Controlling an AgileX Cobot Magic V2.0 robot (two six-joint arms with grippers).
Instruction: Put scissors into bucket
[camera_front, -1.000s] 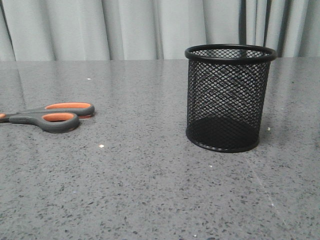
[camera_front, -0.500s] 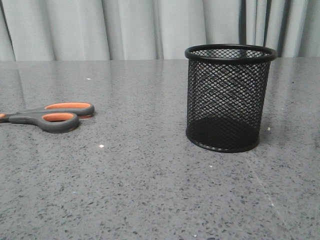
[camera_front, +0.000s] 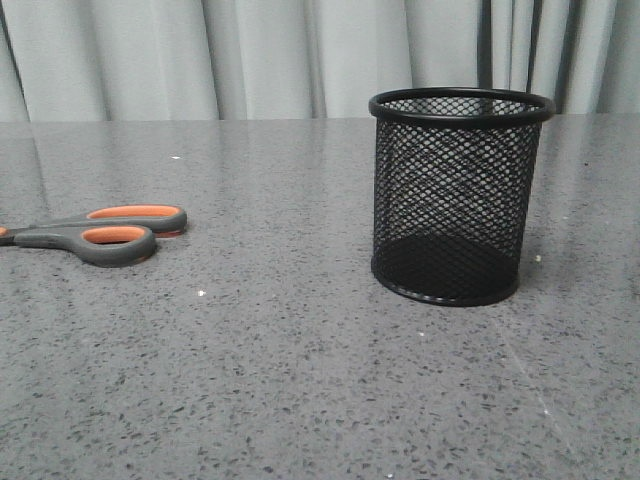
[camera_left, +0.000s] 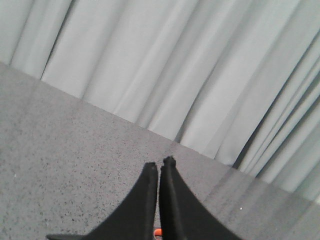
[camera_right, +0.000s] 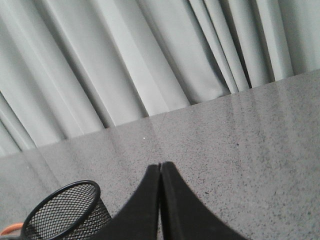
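Note:
The scissors (camera_front: 110, 232) lie flat at the far left of the front view, grey handles with orange-lined loops pointing right. Their blades run off the picture's left edge. The bucket (camera_front: 455, 190), a black wire-mesh cup, stands upright and empty to the right of centre. Neither gripper shows in the front view. My left gripper (camera_left: 159, 164) is shut with nothing in it, above the table; a scrap of orange (camera_left: 158, 233) peeks out between its fingers. My right gripper (camera_right: 160, 164) is shut and empty too. The bucket (camera_right: 65, 212) stands beside and below it, with an orange bit of the scissors (camera_right: 9, 229) beyond.
The grey speckled table (camera_front: 300, 380) carries only these two things. A pale pleated curtain (camera_front: 280, 55) hangs along its far edge.

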